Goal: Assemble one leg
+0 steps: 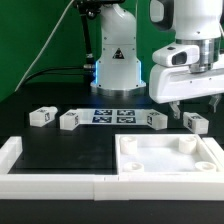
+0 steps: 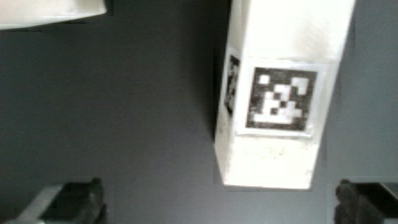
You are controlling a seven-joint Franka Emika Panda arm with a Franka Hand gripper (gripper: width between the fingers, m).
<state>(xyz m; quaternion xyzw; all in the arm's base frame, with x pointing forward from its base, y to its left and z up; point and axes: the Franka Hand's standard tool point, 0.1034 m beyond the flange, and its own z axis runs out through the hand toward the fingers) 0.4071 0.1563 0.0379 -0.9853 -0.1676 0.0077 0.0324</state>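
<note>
Exterior view: my pincer (image 1: 193,103) hangs spread wide and empty, just above the nearest leg (image 1: 195,121), a stubby white plastic block. Nearer the camera lies the square tray panel (image 1: 165,157), its corner sockets bare, so I judge nothing is fitted yet.

Wrist view: beneath me the leg (image 2: 276,100) shows smooth matte faces and a black-and-white tag. My dark fingertips (image 2: 71,205) stand clear of it.
</note>
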